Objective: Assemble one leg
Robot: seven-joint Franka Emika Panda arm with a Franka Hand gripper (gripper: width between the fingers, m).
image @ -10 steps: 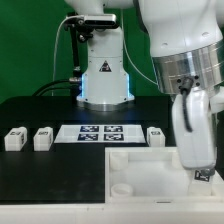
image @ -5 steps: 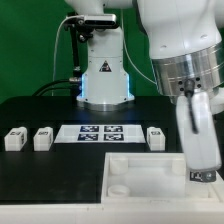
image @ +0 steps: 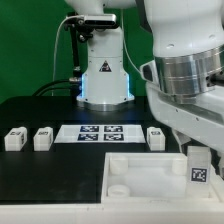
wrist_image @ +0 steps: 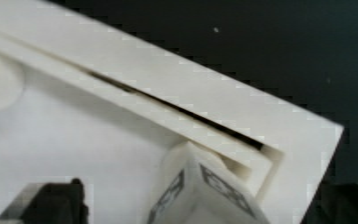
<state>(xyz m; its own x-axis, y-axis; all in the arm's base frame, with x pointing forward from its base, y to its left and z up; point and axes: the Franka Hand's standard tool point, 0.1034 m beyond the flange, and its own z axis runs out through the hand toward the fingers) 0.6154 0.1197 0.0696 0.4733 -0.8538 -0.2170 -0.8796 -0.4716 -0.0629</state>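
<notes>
One leg [image: 198, 166], a small white block with a black-and-white marker on its face, stands upright at the corner of the large white tray-like piece [image: 140, 160] on the exterior view's right. In the wrist view this leg [wrist_image: 204, 180] sits just inside the tray's raised rim [wrist_image: 176, 95]. My gripper [wrist_image: 206, 206] is above it, jaws spread to either side. One dark fingertip [wrist_image: 51, 200] shows well apart from the leg. In the exterior view the fingers partly show below the hand. Three more legs [image: 14, 139] [image: 42, 138] [image: 155, 136] lie in a row on the black table.
The marker board [image: 98, 133] lies between the loose legs. The robot's base [image: 105, 75] stands behind it. The tray-like piece has a round socket [image: 120, 187] near its front corner. The table's front edge runs under the tray.
The finger that covered the leg at the tray's corner has moved away, and the leg now stands in plain sight. The arm has turned and looms larger in the exterior view.
</notes>
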